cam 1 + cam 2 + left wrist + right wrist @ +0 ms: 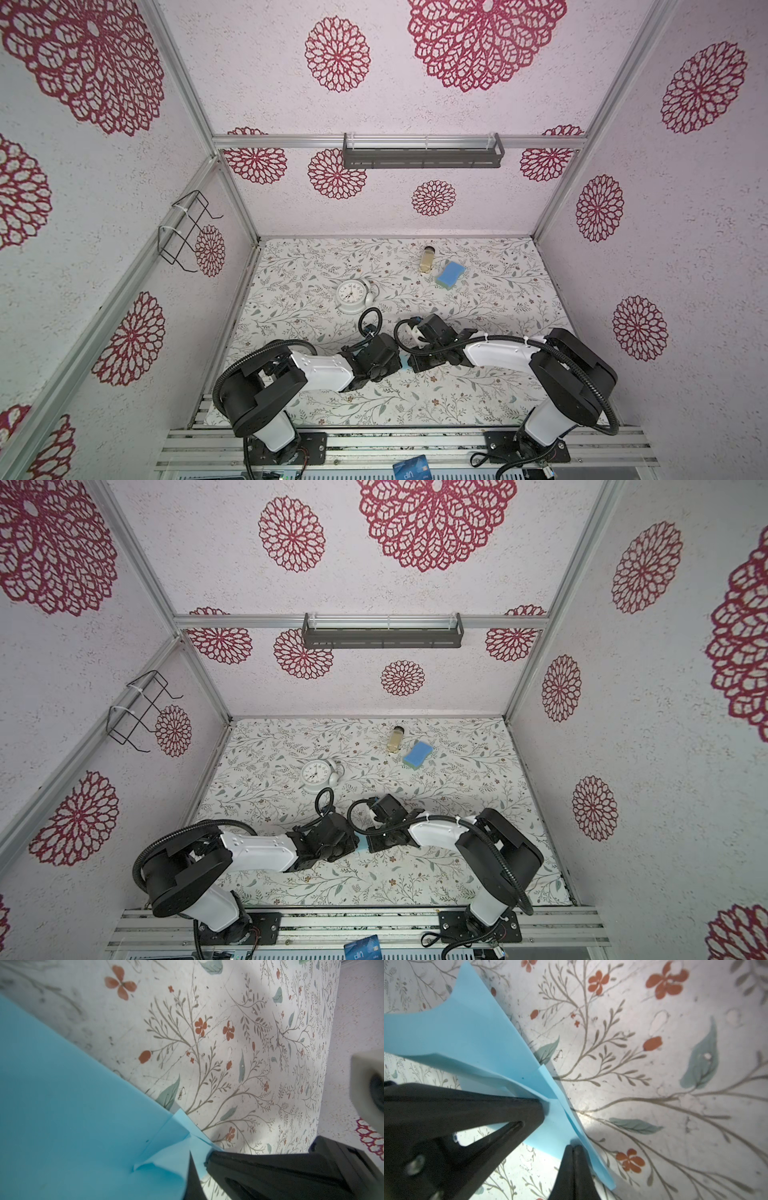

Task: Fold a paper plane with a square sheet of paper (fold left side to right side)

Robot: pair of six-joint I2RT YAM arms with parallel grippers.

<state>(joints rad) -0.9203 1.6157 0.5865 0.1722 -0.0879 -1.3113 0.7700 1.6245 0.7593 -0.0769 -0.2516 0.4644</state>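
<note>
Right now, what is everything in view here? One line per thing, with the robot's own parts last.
folded paper: one, light blue, front middle of the table, between the two grippers
clock: one, white, left of the table's middle
sponge: one, blue over green, towards the back of the table
bottle: one, clear with yellowish contents, just left of the sponge in both top views
card: one, dark blue, printed, below the front rail
shelf: one, grey, on the back wall
wire rack: one, black, on the left wall
table cover: one, white floral print, over the tabletop
left gripper: one, black, shut on the folded paper
right gripper: one, black, shut, tips at the paper's edge
</note>
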